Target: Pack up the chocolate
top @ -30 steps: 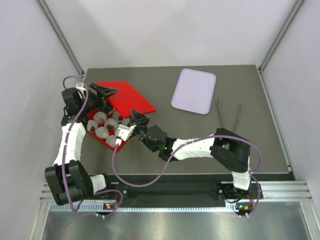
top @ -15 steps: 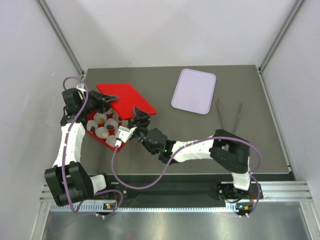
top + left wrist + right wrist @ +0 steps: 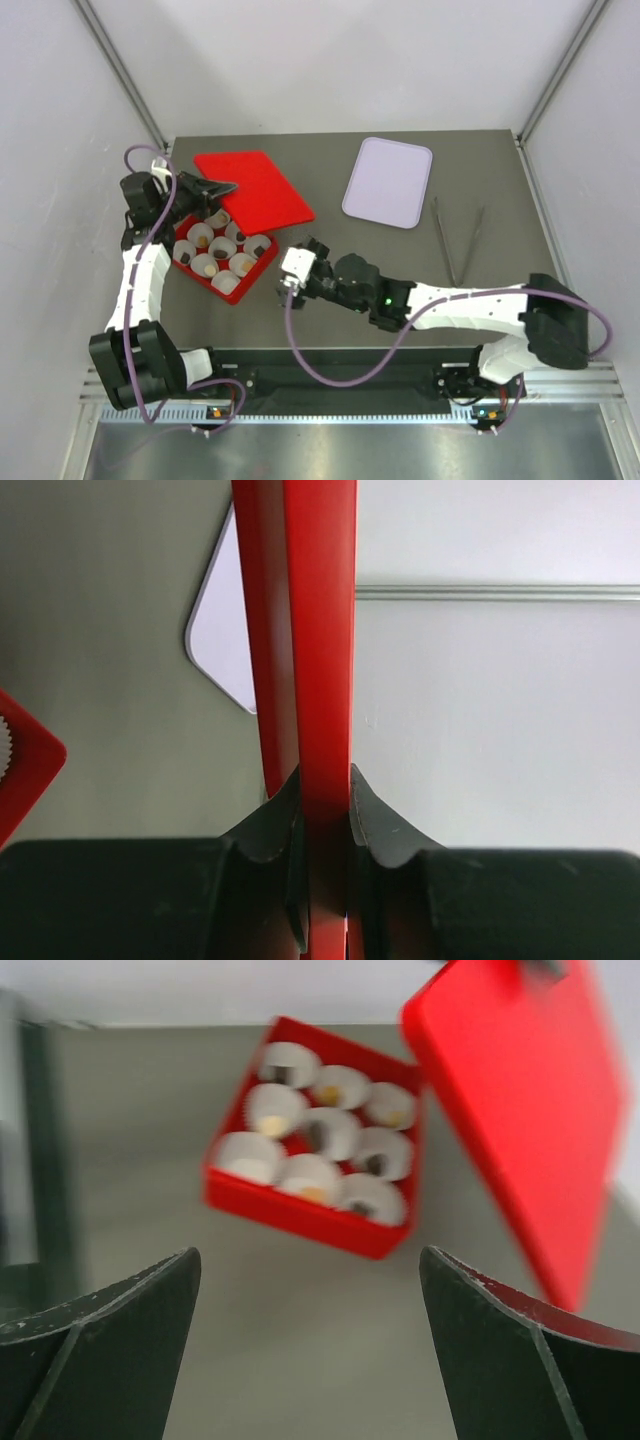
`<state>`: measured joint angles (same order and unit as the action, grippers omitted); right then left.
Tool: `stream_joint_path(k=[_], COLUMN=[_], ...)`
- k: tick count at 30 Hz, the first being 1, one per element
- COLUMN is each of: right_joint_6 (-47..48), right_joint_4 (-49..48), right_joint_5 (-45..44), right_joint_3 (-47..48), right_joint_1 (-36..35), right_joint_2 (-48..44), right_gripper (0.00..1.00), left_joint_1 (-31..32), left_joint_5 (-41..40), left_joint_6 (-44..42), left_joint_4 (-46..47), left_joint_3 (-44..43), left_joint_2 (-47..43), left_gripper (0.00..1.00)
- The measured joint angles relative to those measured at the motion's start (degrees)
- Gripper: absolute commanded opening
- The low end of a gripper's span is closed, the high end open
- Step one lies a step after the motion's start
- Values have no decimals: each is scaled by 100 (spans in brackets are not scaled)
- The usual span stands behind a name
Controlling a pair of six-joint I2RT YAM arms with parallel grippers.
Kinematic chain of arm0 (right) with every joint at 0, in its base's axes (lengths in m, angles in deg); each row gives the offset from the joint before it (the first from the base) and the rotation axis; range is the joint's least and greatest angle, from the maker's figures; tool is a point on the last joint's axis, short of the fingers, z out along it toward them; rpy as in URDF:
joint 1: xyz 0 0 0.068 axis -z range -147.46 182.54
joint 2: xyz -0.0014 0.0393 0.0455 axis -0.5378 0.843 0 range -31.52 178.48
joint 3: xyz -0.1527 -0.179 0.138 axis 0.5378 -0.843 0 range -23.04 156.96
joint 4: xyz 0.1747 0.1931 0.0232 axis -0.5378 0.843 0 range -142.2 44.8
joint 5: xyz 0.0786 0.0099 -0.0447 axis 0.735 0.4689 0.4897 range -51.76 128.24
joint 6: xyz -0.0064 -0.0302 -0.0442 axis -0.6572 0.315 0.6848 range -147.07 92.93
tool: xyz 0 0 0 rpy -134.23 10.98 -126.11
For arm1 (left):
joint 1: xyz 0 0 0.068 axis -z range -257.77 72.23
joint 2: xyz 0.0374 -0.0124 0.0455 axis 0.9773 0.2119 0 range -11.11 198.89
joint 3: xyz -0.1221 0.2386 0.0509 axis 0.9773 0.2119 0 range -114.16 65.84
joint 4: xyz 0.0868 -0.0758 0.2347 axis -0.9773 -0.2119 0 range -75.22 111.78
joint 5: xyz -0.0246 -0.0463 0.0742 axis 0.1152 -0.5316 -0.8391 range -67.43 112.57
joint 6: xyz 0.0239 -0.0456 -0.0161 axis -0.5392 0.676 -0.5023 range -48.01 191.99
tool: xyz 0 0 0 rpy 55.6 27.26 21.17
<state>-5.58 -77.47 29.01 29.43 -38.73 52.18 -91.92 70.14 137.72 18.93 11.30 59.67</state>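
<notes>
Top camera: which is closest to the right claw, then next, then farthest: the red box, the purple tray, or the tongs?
From the right claw:
1. Red box, just to its left.
2. Purple tray, at the back, to its right.
3. Tongs, far right of the table.

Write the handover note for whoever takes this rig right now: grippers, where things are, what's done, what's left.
Left gripper: shut on the edge of the red lid, holding it raised and tilted at the far side of the red box, not on it.
Right gripper: open, empty, clear of the box on its near right.
Done: chocolate sits in the paper cups inside the box.
Left: probably lower the lid onto the box and release.
</notes>
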Motion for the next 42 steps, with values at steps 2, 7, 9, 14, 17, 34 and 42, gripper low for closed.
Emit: stream_joint_path(k=[2, 7, 9, 14, 17, 34, 42], right_joint_6=[-684, -3226, -4520, -7176, -8417, -11090, -11162], right_joint_4=[116, -61, -437, -1681, -2426, -4312, -4269], right_joint_5=[481, 2074, 2581, 3119, 3383, 3657, 3823], right_joint_3=[-236, -525, -595, -662, -590, 415, 505], right_joint_1=[103, 1425, 2374, 3738, 3853, 3838, 3755], right_joint_2=[-302, -715, -713, -280, 332, 2190, 2553], right_gripper=[90, 86, 86, 87, 85, 41, 0], left_joint_1=[0, 0, 0, 0, 0, 50, 61], left_joint_5=[61, 203, 256, 278, 275, 232, -225], left_joint_6=[52, 339, 522, 970, 1121, 1362, 4], left_joint_4=[146, 828, 1211, 1932, 2162, 2669, 949], left_joint_3=[0, 52, 170, 446, 501, 1021, 745], left_joint_2=[0, -22, -85, -229, -282, -431, -850], left_gripper=[0, 0, 0, 0, 0, 0, 50])
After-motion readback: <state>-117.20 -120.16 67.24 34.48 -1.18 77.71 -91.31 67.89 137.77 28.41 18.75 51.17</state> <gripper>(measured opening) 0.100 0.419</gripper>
